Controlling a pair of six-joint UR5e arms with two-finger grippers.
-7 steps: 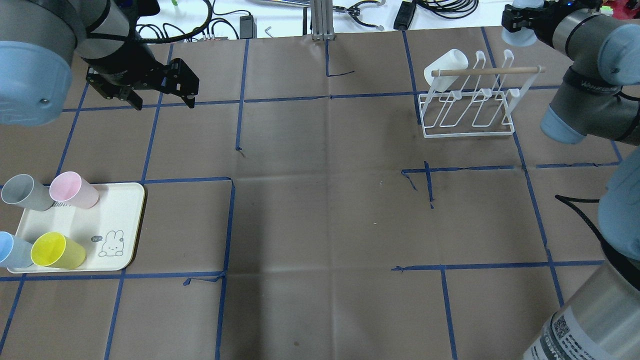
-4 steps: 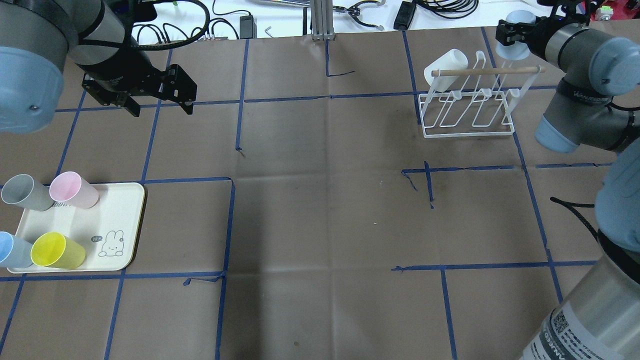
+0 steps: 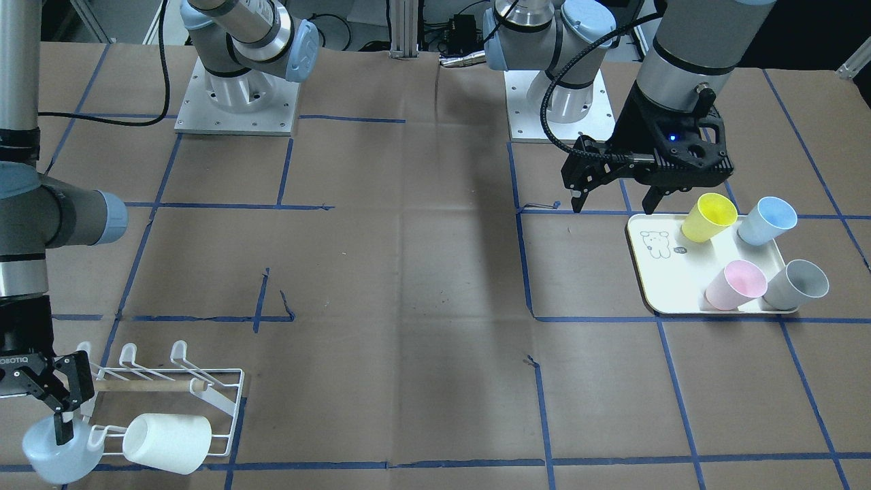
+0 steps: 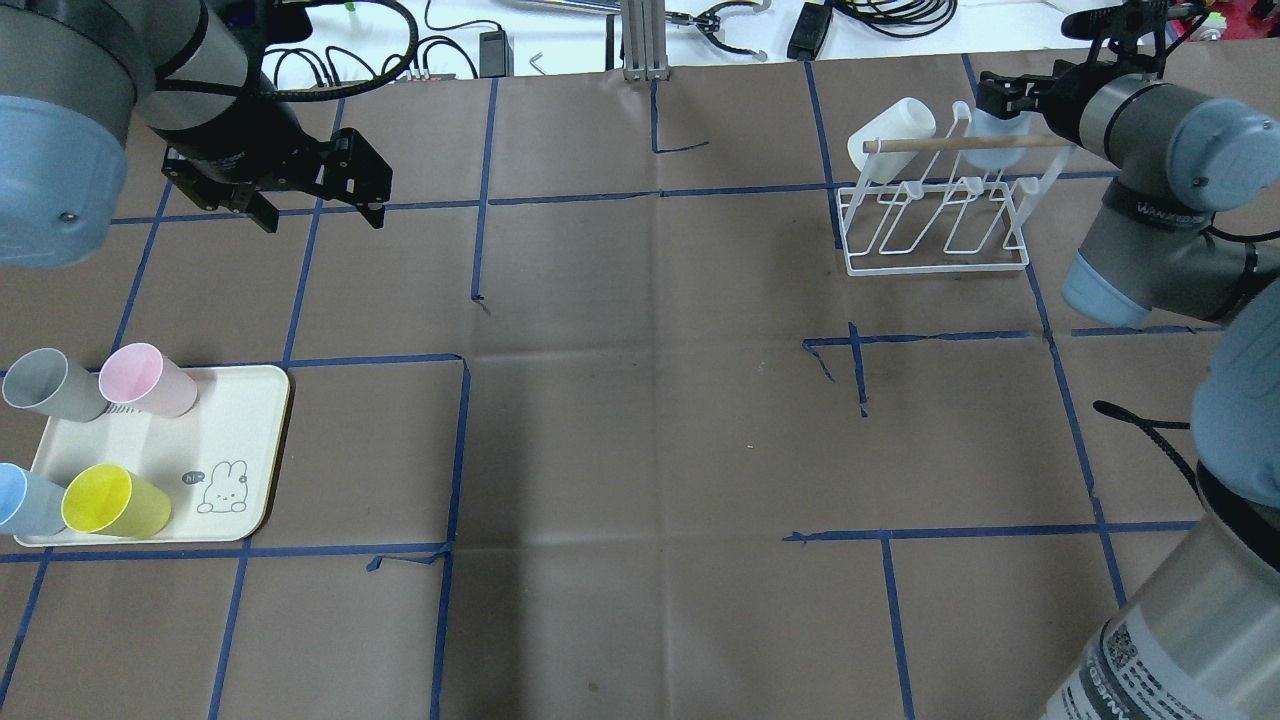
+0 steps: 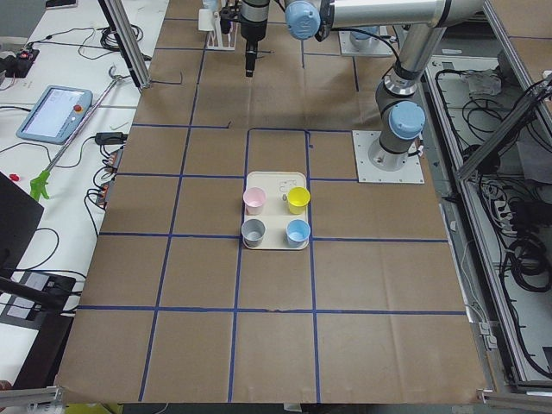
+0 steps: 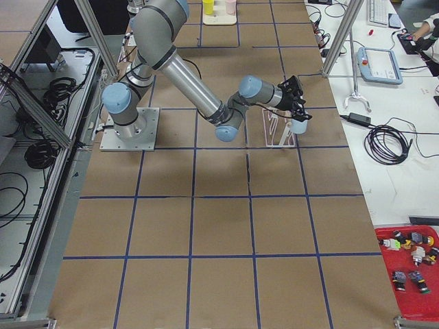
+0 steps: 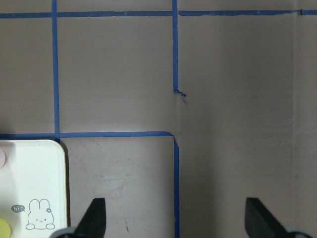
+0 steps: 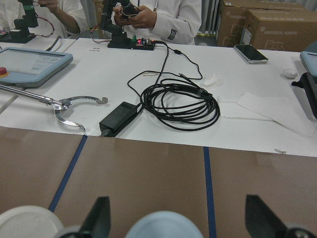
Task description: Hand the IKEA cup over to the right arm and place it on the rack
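Observation:
My right gripper (image 4: pixel 998 112) is opening around a pale blue cup (image 4: pixel 995 142) at the far right end of the white wire rack (image 4: pixel 935 262), just behind the wooden rod (image 4: pixel 975 144). In the front-facing view the cup (image 3: pixel 54 454) is below that gripper (image 3: pixel 58 415) beside the rack (image 3: pixel 228 398). The right wrist view shows the cup's base (image 8: pixel 163 227) between the fingers (image 8: pixel 100 218). A white cup (image 4: pixel 893 132) sits on the rack's far left prong. My left gripper (image 4: pixel 322 195) is open and empty, above the table beyond the tray.
A cream tray (image 4: pixel 245 420) at the near left holds a grey cup (image 4: pixel 50 385), a pink cup (image 4: pixel 150 382), a blue cup (image 4: pixel 25 500) and a yellow cup (image 4: pixel 115 502). Cables and tools lie on the white bench past the table's far edge.
My right gripper has carried the pale blue cup left and down, from past the rack's right end to just behind the wooden rod. My left gripper has shifted slightly left.

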